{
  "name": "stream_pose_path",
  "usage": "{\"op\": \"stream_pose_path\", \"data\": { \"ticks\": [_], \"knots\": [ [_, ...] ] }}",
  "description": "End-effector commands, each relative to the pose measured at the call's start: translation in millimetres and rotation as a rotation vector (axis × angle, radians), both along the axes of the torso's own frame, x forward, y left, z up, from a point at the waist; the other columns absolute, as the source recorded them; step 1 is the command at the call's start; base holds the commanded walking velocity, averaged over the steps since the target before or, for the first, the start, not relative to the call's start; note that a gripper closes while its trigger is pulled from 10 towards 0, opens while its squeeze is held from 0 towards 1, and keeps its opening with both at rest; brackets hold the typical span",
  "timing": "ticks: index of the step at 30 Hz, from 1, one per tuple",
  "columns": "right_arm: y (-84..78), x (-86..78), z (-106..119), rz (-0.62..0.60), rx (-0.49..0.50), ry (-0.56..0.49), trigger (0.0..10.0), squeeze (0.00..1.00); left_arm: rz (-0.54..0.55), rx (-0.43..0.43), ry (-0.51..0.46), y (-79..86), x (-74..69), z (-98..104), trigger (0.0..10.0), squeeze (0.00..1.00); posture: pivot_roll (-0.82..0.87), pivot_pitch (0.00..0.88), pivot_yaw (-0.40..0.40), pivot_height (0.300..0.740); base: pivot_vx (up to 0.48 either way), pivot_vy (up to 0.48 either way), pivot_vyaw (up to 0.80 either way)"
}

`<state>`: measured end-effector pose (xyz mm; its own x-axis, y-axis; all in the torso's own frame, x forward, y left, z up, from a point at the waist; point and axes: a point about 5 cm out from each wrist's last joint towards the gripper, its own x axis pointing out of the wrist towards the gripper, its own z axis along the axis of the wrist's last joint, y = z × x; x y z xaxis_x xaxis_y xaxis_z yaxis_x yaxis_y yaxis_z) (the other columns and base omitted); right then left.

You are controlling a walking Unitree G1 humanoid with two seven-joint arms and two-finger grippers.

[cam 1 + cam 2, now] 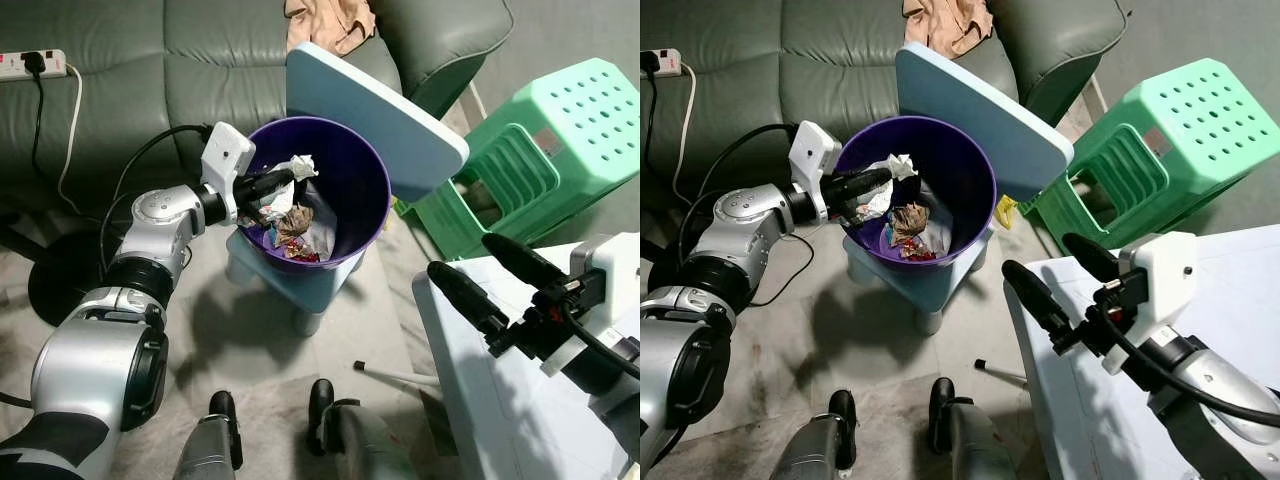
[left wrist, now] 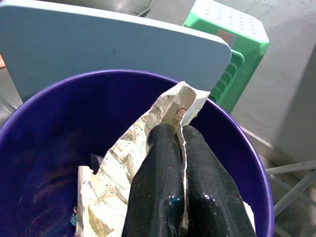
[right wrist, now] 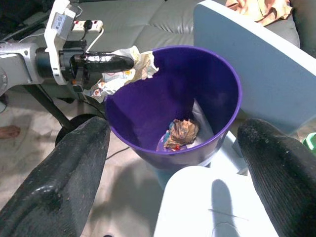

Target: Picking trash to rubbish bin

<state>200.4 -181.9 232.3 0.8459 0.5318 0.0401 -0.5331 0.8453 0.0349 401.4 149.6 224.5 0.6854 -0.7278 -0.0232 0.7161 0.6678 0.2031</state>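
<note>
The purple rubbish bin (image 1: 345, 200) sits on a small pale-blue chair (image 1: 375, 110) in front of the grey sofa (image 1: 150, 70). The left gripper (image 1: 285, 178) reaches over the bin's rim on the sofa side, its two black fingers pinched tight on a crumpled printed paper wrapper (image 2: 148, 148) that hangs just inside the bin's mouth. Down at the bottom of the bin lie more scraps, a brownish crumpled wad (image 3: 181, 132) among them. The right gripper (image 1: 1058, 272) hovers well apart from the bin, above a white table (image 1: 1070, 400), with its fingers spread wide and nothing between them. A green plastic stool (image 1: 540, 150) stands upright just beyond the chair. On the floor near the chair's legs stands a thin white leg of the table.
</note>
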Motion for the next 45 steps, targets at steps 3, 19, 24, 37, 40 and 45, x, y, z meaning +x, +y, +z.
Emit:
{"op": "stream_pose_path", "data": {
  "ticks": [3, 19, 24, 37, 40, 45],
  "knots": [
    [0.0, -6.7, 3.6, 0.001, -0.016, -0.007, 10.0, 0.00, 0.003, 0.016, 0.002, 0.0, 0.7, 0.1, 10.0, 1.00, -0.26, 0.465, -0.127, 0.740, 0.000, 0.000, 0.00],
    [-1.4, -8.6, 6.8, -0.008, -0.017, -0.005, 10.0, 0.00, 0.056, 0.012, -0.002, 8.8, 3.3, 6.0, 10.0, 1.00, -0.27, 0.462, -0.128, 0.740, 0.000, 0.000, 0.00],
    [-0.8, -7.4, 7.1, -0.008, -0.013, -0.008, 10.0, 0.00, 0.084, 0.019, -0.027, 9.9, 4.3, 8.4, 10.0, 0.00, -0.27, 0.457, -0.126, 0.740, 0.000, 0.000, 0.00],
    [-1.6, 3.9, -0.8, -0.038, 0.015, -0.015, 10.0, 0.00, 0.067, -0.152, -0.074, 3.0, 3.3, 16.9, 10.0, 0.00, -0.20, 0.416, -0.099, 0.740, 0.000, 0.000, 0.00],
    [-2.5, 9.9, -3.5, -0.062, 0.031, -0.023, 10.0, 0.00, 0.081, -0.187, -0.092, 1.5, 2.6, 16.3, 10.0, 0.00, -0.18, 0.404, -0.093, 0.740, 0.000, 0.000, 0.00],
    [-3.3, 19.1, -9.8, -0.104, 0.057, -0.037, 10.0, 0.00, 0.124, -0.270, -0.115, 3.7, 0.4, 14.1, 10.0, 0.00, -0.15, 0.374, -0.083, 0.740, 0.000, 0.000, 0.00]
  ]
}}
